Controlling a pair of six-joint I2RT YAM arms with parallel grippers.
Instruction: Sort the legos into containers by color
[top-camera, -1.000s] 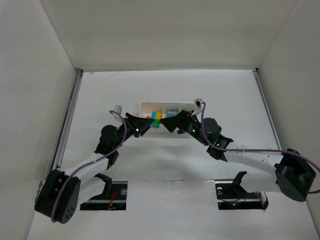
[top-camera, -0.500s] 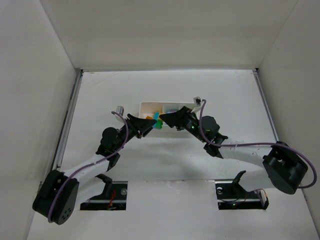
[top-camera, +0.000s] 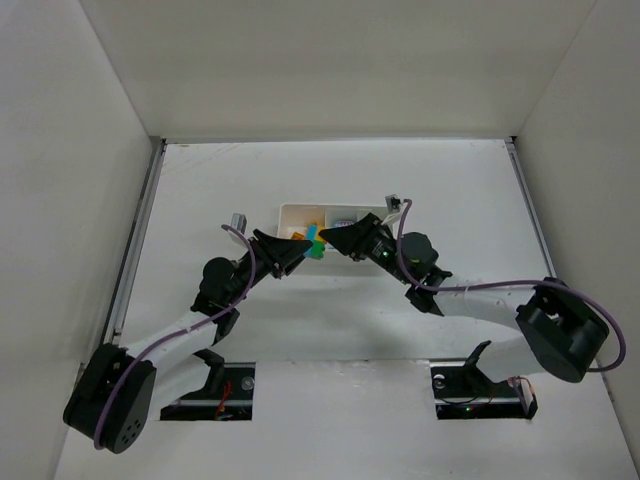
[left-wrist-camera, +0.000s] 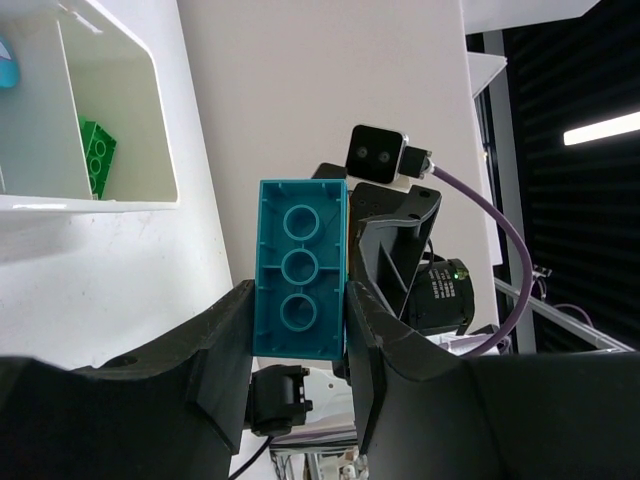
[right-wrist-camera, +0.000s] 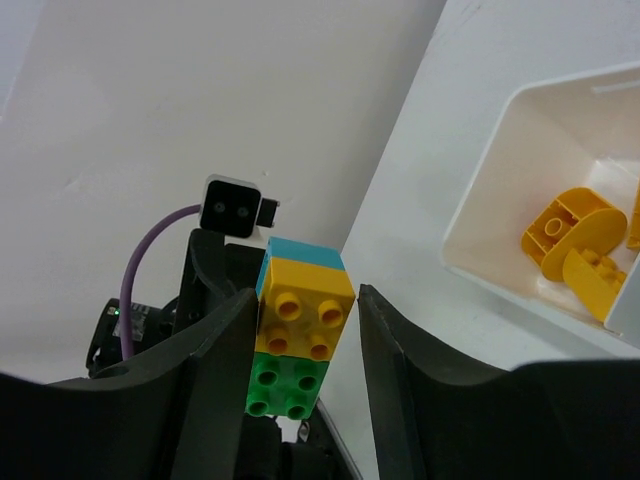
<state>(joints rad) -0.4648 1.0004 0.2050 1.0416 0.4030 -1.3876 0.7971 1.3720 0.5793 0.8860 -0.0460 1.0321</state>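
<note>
You can count one tray (top-camera: 292, 214) with three compartments and one clump (right-wrist-camera: 298, 335) of three bricks. Loose, you see one green brick (left-wrist-camera: 97, 157) and at least two yellow pieces (right-wrist-camera: 572, 232).

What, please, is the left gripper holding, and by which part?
The left gripper holds the lego clump by the long sides of its cyan brick.
</note>
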